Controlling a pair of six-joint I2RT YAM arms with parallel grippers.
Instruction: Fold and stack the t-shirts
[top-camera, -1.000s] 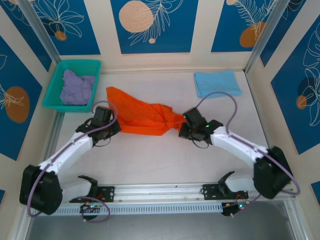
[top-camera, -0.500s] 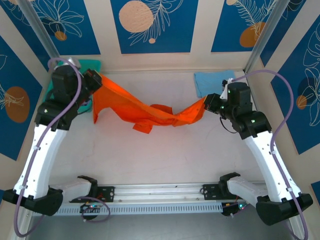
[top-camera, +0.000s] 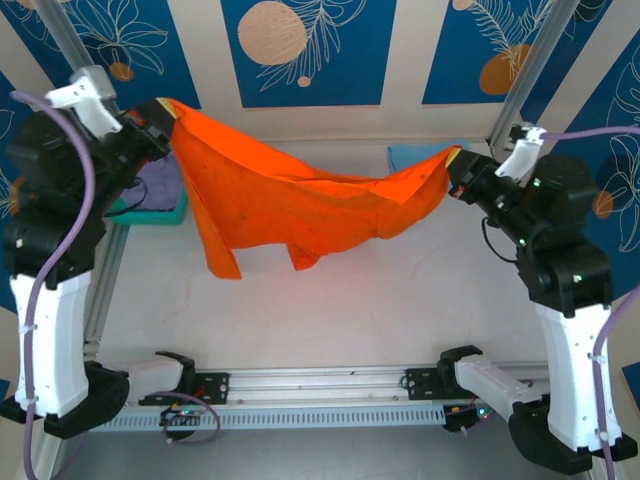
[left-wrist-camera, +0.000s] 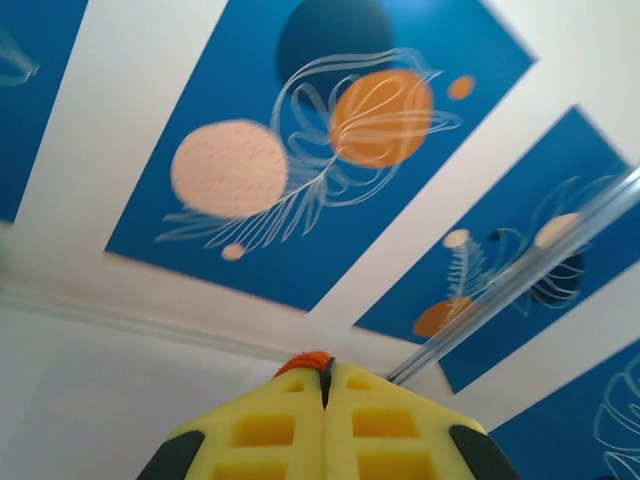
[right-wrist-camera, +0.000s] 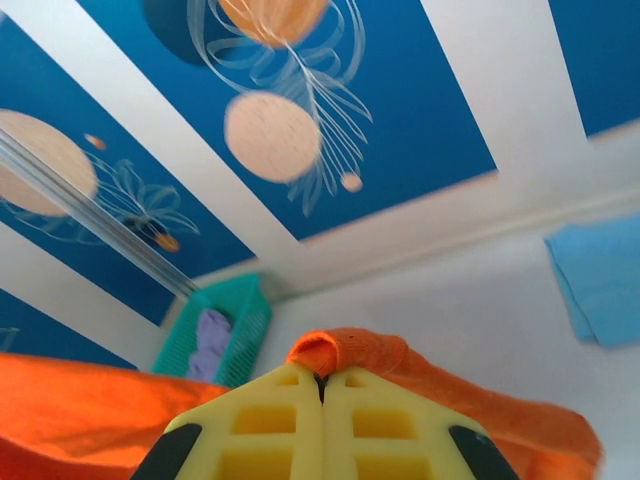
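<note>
Above table: one orange t-shirt, left claw, right claw each pinching corner; one blue t-shirt; one lavender t-shirt.

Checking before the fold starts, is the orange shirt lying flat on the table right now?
No, the orange shirt hangs in the air, stretched between the left fingers and the right fingers, sagging in the middle.

Bright, even, diffuse light, bright orange cloth t-shirt vividly saturated, overhead view sharp, both wrist views softer, blue patterned wall panels smeared by blur in left wrist view
</note>
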